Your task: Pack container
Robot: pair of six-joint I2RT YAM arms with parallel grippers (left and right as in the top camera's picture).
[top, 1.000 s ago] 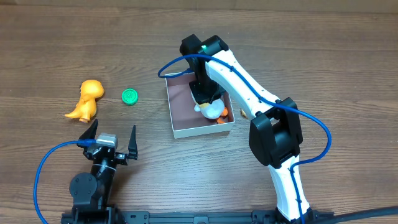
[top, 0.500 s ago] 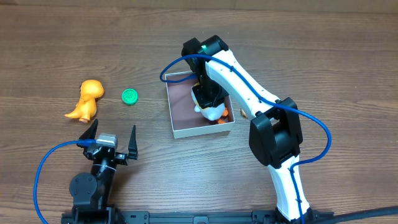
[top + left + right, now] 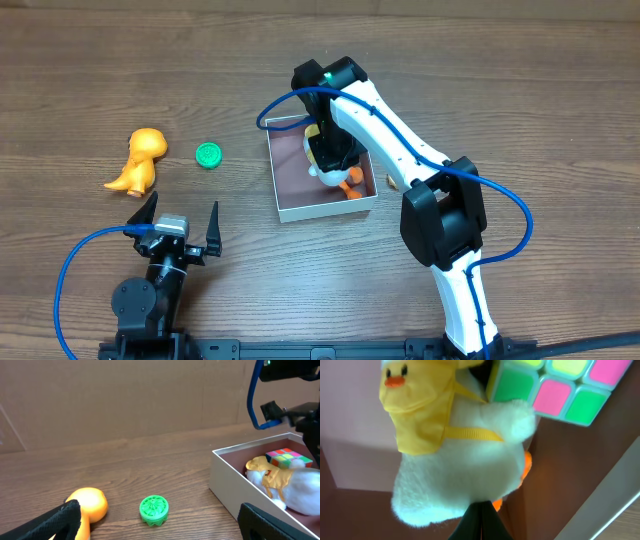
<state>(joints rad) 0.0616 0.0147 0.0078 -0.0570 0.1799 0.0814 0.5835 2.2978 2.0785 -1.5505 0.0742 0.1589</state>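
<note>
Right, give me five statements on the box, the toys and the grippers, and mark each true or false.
1. The green disc lies inside the container. False: it is on the table, outside it.
2. A colour cube sits in the container. True.
3. The left gripper is open. True.
4. The orange dinosaur is held by the left gripper. False: it lies on the table, apart from it.
5. The right gripper is wide open. False: it is shut, at the plush duck.

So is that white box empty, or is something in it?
Not empty: a white plush duck and a colourful puzzle cube are inside the box.
</note>
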